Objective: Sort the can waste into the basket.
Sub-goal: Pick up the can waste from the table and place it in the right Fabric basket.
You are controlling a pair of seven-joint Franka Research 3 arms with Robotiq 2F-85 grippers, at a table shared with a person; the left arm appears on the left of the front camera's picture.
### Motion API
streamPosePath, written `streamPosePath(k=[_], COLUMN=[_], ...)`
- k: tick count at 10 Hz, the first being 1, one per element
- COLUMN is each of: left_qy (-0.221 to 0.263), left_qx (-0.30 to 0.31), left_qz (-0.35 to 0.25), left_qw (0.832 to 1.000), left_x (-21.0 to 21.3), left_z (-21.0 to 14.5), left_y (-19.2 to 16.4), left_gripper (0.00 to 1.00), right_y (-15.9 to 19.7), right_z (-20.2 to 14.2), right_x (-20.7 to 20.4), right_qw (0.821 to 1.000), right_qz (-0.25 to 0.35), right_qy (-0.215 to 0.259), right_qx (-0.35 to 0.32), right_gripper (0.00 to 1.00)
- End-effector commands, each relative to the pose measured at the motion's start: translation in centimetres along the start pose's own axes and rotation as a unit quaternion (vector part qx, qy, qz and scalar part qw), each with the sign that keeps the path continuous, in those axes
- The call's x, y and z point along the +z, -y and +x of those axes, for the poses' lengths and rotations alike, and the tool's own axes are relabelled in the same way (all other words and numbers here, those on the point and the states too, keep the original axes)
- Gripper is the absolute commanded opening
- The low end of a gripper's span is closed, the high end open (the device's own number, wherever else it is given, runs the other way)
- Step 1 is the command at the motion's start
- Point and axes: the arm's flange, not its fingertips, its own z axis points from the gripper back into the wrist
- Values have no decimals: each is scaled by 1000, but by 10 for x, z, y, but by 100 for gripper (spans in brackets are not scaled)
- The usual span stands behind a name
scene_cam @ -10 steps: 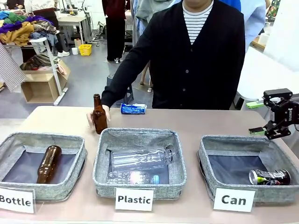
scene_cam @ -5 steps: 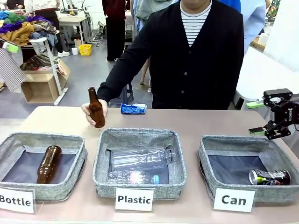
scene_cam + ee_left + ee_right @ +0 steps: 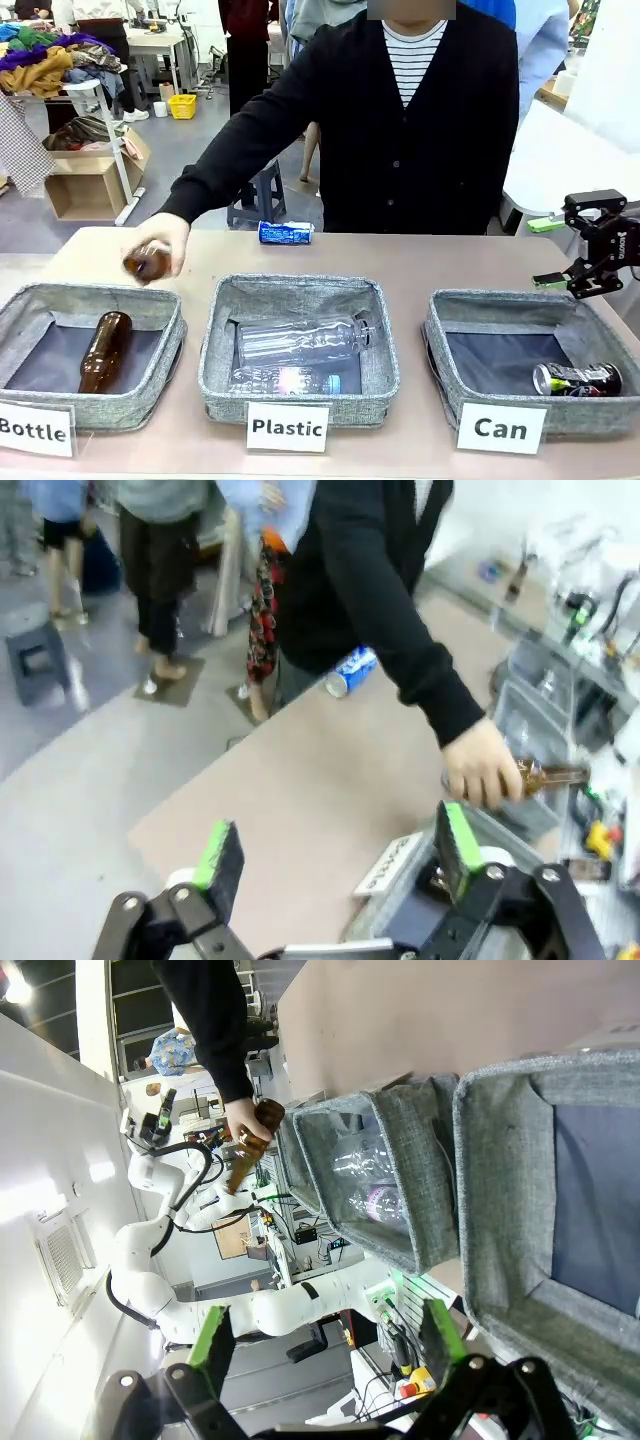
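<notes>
Lifted leftward, the person's brown bottle (image 3: pixel 147 265) is tilting near the Bottle basket (image 3: pixel 90 292) while left tool (image 3: pixel 338 852) and right tool (image 3: pixel 326 1334) are gaping empty, dark can (image 3: pixel 577 379) lying in the Can basket (image 3: pixel 500 297), blue can (image 3: pixel 285 233) on the counter (image 3: pixel 420 262).

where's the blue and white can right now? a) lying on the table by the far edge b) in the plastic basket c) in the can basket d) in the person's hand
a: the blue and white can lies on its side on the table, at its far edge.
</notes>
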Motion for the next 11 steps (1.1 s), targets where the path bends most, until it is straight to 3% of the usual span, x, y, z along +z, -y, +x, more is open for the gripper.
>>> streamPosePath(k=[1, 2, 5, 8, 11], left_qy=[94, 106, 112, 62, -56], left_qx=[20, 34, 37, 17, -9], left_qz=[-17, -20, -27, -30, -21], left_qw=[995, 994, 993, 998, 998], left_x=[10, 12, 10, -7, -55], left_z=[-57, -80, -92, -53, 15], left_y=[4, 3, -1, 1, 11], left_gripper=[100, 100, 100, 100, 100], right_y=[-2, -2, -2, -2, -2], right_z=[0, 0, 0, 0, 0], right_x=[0, 0, 0, 0, 0], right_qw=[1000, 1000, 1000, 1000, 1000], right_qz=[-1, -1, -1, -1, -1], right_qy=[1, 1, 1, 1, 1], right_qx=[4, 4, 4, 4, 4], right_gripper=[100, 100, 100, 100, 100])
